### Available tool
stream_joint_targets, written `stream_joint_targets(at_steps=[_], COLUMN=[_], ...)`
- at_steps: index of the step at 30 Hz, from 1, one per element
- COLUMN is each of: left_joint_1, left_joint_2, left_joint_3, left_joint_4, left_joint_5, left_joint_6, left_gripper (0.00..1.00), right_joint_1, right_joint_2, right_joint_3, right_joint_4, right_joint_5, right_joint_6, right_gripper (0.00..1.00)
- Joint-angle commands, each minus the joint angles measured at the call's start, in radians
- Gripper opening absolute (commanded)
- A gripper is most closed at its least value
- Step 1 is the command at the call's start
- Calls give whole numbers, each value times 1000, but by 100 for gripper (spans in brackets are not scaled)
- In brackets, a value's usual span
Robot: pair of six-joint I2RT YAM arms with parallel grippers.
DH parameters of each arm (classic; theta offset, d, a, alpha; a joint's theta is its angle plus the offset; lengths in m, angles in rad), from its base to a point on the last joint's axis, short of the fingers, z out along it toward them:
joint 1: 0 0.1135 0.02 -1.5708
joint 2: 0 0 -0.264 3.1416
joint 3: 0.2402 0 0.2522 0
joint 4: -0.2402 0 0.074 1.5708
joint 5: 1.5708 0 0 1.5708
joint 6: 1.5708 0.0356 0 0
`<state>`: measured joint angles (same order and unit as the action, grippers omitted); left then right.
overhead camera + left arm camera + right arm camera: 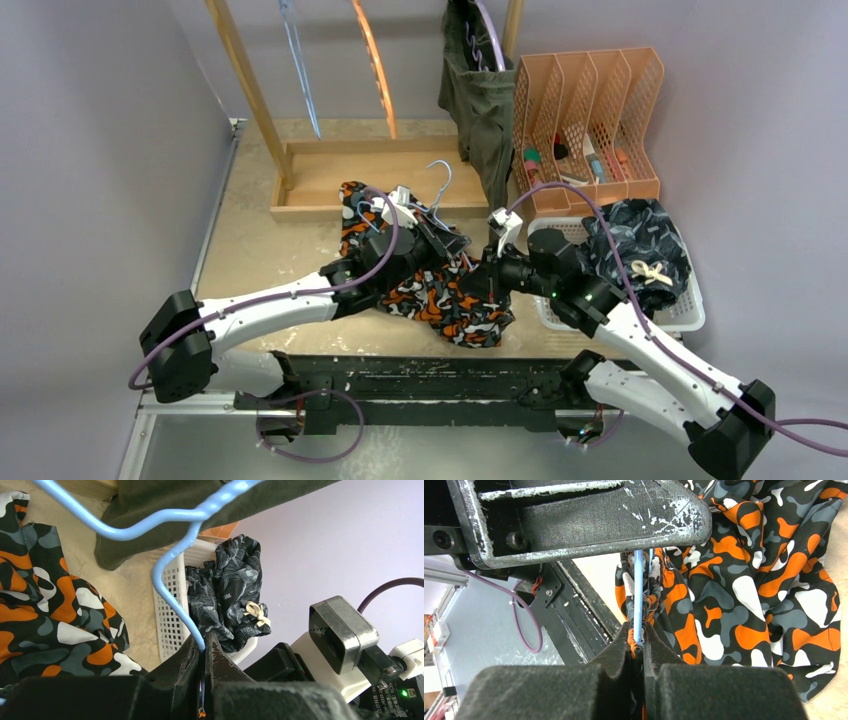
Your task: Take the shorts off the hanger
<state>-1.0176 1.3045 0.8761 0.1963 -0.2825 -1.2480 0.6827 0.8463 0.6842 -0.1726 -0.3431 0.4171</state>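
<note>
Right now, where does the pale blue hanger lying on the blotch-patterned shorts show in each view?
Top external: pale blue hanger, centre, hook poking up beyond the shorts.
Left wrist: pale blue hanger sweeps across the top, then runs down to bottom centre.
Right wrist: pale blue hanger, a thin vertical wire at centre.
Shared landmark: orange-black-white shorts.

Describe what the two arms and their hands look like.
The left arm and the right arm both have white link shells and black joint housings. A purple cable runs along each. The left hand and the right hand have black, wedge-shaped, matte fingers. A white camera block sits at each wrist. A green light glows on the right arm.
</note>
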Motion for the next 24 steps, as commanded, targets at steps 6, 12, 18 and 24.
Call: stream_joint_targets(at_steps=[6,12,18,24], left_joint_1=[-1,-1,-1,1], left_joint_2=[-68,-124,-149,-156], left_joint_3=[15,-4,-29,-19], left_joint_4=[-72,-140,-196,-227], left_joint_5=[-78,-157,-206,-235], left_joint_6=[2,-12,-64,-64], left_gripper=[0,0,0,0], right_joint_1=[5,5,5,5], right_joint_2=[-3,47,14,19], right_joint_3=[79,92,92,124], right_joint_4=[-18,-35,-30,-165], right_joint_5=[49,-67,-177,-130], right_joint_6=[-42,-29,-46,-88], right_gripper=[0,25,45,44])
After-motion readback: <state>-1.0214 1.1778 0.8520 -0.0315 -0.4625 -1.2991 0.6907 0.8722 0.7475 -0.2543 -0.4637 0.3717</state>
